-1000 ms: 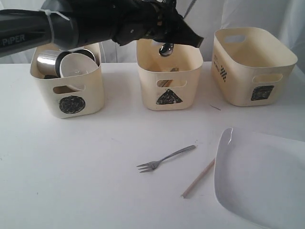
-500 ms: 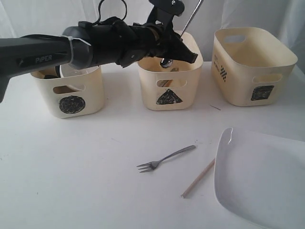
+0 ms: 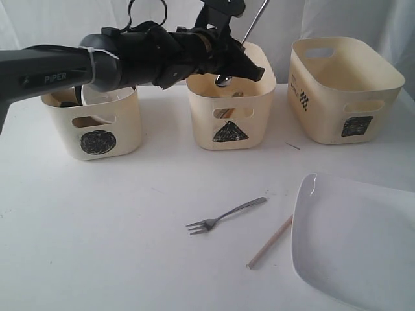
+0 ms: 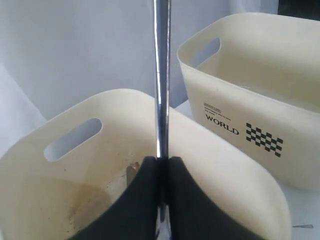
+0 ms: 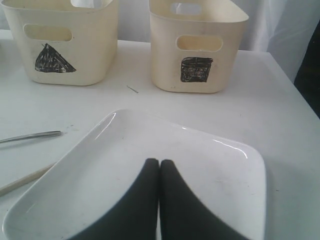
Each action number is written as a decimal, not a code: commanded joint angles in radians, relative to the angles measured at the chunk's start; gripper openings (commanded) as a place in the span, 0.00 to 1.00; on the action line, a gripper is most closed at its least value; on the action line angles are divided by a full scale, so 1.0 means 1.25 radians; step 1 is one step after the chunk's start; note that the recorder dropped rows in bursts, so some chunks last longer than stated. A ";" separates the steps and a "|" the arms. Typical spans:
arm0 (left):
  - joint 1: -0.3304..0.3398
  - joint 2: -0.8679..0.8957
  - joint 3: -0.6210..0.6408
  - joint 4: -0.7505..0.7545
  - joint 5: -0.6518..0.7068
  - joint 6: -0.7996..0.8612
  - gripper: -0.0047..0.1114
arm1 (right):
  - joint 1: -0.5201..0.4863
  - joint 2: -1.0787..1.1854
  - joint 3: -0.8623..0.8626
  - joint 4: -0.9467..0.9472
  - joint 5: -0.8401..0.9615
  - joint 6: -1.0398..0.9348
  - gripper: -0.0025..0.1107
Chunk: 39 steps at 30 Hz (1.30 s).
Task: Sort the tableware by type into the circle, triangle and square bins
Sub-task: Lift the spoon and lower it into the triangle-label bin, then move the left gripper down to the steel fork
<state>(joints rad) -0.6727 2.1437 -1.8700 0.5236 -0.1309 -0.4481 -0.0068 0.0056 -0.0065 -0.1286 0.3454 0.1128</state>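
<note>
The steel utensil (image 3: 255,23) hangs with its lower end in the mouth of the triangle bin (image 3: 259,103), handle tilting up toward 1 o'clock, and your left fingers (image 4: 142,200) are grasping its shaft. The circle bin (image 3: 123,123) stands at that bin's 9 o'clock and the wider square bin (image 3: 324,97) at its 3 o'clock, while a fork (image 3: 227,215) lies on the bench (image 3: 130,227) at its 6 o'clock, with a chopstick (image 3: 270,241) near the fork toward 4 o'clock. Your right fingers (image 5: 145,200) are clenched together, holding nothing, over the white square plate (image 3: 356,246) at the bench's 4 o'clock corner.
</note>
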 commanded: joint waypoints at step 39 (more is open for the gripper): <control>-0.049 -0.069 -0.004 -0.017 0.233 0.016 0.39 | -0.002 -0.005 0.005 0.001 -0.002 -0.002 0.02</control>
<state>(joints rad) -0.7008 2.0944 -1.8700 0.5064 0.0354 -0.4838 -0.0068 0.0056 -0.0065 -0.1286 0.3454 0.1128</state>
